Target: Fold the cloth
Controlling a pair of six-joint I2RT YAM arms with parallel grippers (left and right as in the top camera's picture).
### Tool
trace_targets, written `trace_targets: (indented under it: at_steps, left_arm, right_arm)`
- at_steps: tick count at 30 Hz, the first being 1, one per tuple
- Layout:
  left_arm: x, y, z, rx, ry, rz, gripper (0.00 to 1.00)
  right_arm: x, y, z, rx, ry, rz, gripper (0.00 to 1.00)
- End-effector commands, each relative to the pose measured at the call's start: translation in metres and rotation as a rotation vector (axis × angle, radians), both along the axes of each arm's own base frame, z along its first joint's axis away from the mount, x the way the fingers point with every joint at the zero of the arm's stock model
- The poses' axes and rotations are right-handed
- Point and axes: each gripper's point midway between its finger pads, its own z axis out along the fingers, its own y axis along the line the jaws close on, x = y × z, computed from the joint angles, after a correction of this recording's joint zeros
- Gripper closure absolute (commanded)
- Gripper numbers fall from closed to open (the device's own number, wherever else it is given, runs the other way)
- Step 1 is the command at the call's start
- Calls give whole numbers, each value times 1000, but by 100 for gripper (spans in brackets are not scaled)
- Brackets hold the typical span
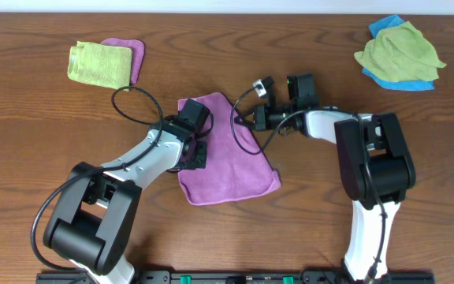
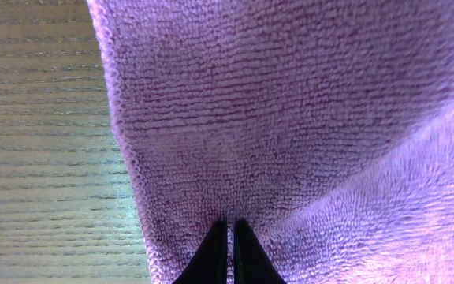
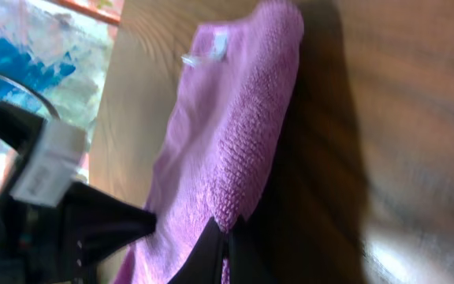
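Wooden table [image 1: 22, 158] is bearing the cloth [image 1: 227, 170], lying mostly flat and unfolded, as the left gripper [image 1: 194, 151] and right gripper [image 1: 247, 120] are pinching its edges, fingers closed tight.

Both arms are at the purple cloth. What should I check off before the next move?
1. The left gripper is shut on the cloth's left edge: ok.
2. The right gripper is shut on its right edge: ok.
3. How much fabric each holds: cannot tell.
4. The cloth lies flat: mostly ok.
5. The lime-green cloth lies well apart: ok.
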Motion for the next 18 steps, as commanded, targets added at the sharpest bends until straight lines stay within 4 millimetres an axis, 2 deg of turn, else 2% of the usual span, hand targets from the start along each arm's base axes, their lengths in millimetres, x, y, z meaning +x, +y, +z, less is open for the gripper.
trace_targets:
  at_steps: [1,6,11,15,18]
  left_arm:
    - [-23,-1,-23,-11,97,-9,94]
    - [-21,-1,-23,-10,89,-8,94]
    - [-20,-2,-23,-13,83,-8,94]
    - [-20,-2,-23,-13,83,-8,94]
    - [-20,-2,-23,-13,85,-8,94]
  right_arm:
    - [18,-4,9,-31,-56,-4,98]
    - [25,-6,14,-79,-69,2,99]
    - [29,-13,6,-132,-74,-23,98]
    - [32,-14,7,-145,-101,-20,98]
    - [39,-21,4,-215,-106,-48,98]
